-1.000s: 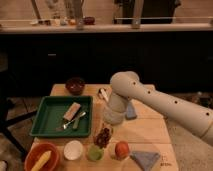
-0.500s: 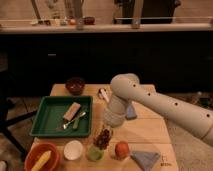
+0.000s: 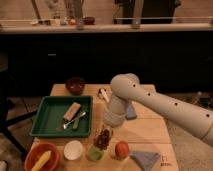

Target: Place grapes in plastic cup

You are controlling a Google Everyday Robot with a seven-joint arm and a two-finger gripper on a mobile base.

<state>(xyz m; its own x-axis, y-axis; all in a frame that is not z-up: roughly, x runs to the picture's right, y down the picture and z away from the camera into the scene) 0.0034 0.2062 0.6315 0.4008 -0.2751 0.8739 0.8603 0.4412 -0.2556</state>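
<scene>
While the gripper (image 3: 106,131) hangs just above the cup (image 3: 95,153), fingers pinched on the grapes (image 3: 103,138), go gently. They're soft, floppy. Hold the stem.

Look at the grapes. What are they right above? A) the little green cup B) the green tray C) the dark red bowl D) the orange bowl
A: the grapes, at the shut gripper, hang just above the plastic cup, away from the green tray.
</scene>
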